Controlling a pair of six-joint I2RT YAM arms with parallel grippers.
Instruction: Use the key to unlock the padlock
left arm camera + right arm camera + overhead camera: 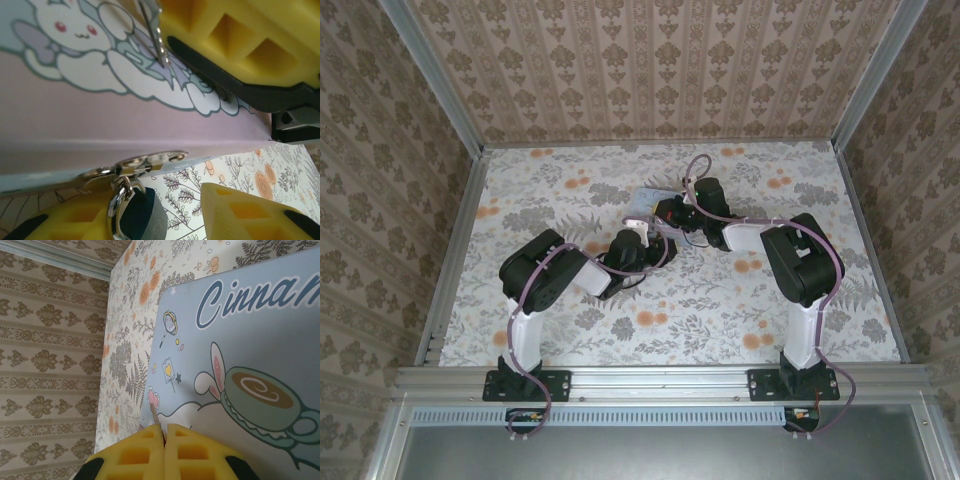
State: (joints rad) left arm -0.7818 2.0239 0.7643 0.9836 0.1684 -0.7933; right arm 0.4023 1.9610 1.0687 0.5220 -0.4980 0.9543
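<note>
The small dark blue padlock [145,217] hangs by its metal shackle [118,210] from the hasp [135,164] of a light blue cartoon tin [100,115]. My left gripper [175,215] is open around it. The padlock lies against the left finger [60,222], and patterned table shows between it and the other finger [250,215]. My right gripper [164,429] is shut on the key [154,415], whose blade sticks out over the tin lid [250,340]. In the left wrist view the key [156,35] points down at the lid, above the hasp. From above, both grippers [635,238] [672,212] meet at the tin [648,200].
The tin rests on a floral tabletop [720,300] with wallpapered walls on three sides [650,60]. A metal rail [660,378] runs along the near edge where the arm bases are bolted.
</note>
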